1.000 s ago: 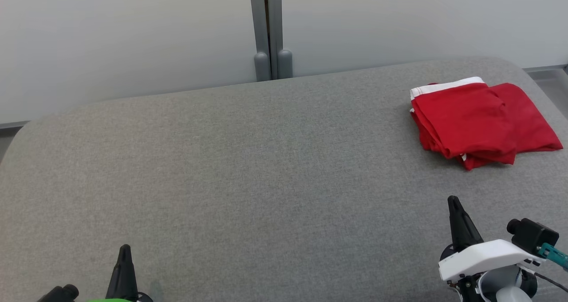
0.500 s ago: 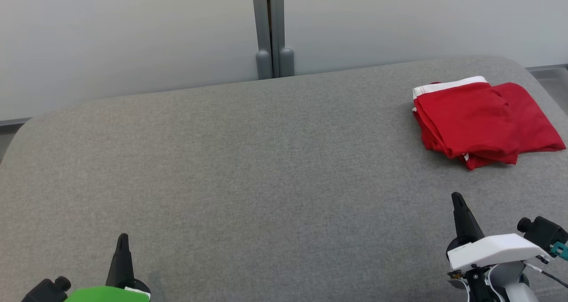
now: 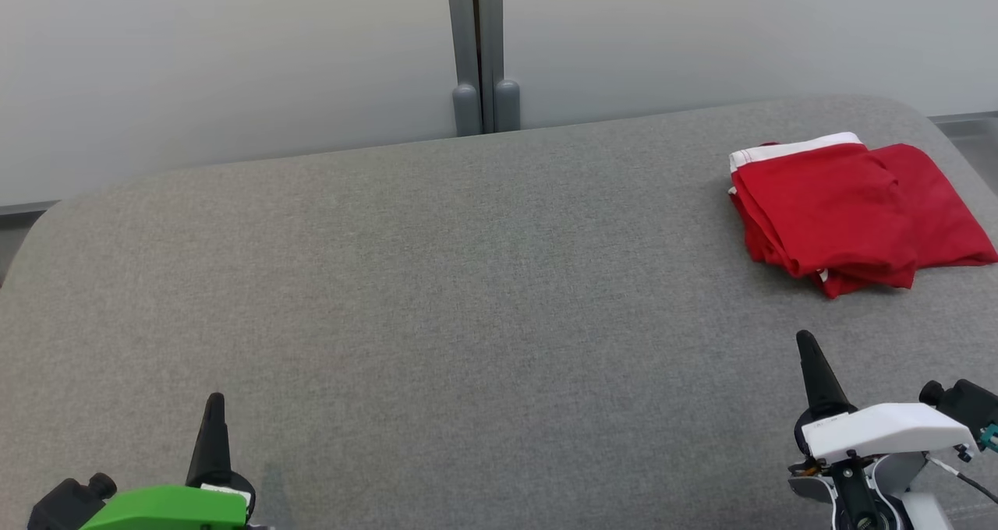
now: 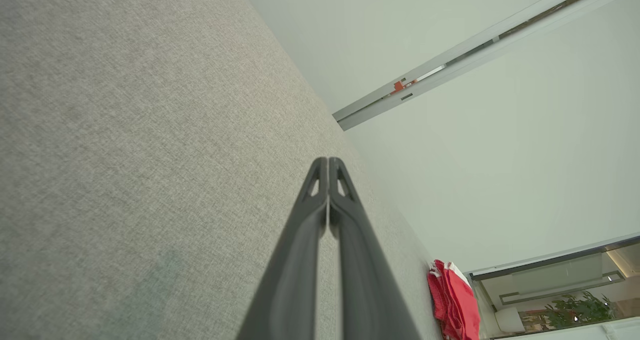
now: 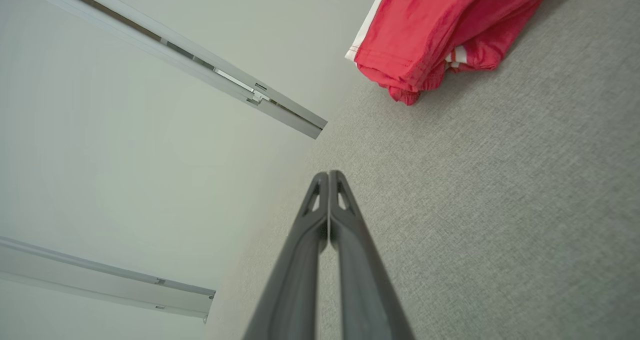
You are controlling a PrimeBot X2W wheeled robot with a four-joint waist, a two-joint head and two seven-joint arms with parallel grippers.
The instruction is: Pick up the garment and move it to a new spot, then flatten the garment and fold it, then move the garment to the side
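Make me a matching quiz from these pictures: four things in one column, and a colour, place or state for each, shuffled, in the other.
Column one
1. garment
2. left gripper
3. right gripper
4. padded surface

Column two
A. shut, white cover at its base
B. grey, woven
C. red, folded, far right
D. shut, green cover at its base

Pairs: 1-C, 2-D, 3-A, 4-B

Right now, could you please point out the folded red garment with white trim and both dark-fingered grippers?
folded red garment with white trim (image 3: pixel 834 210): head view, top red layer.
left gripper (image 4: pixel 328 160): left wrist view, its closed fingertips.
right gripper (image 5: pixel 328 174): right wrist view, its closed fingertips.
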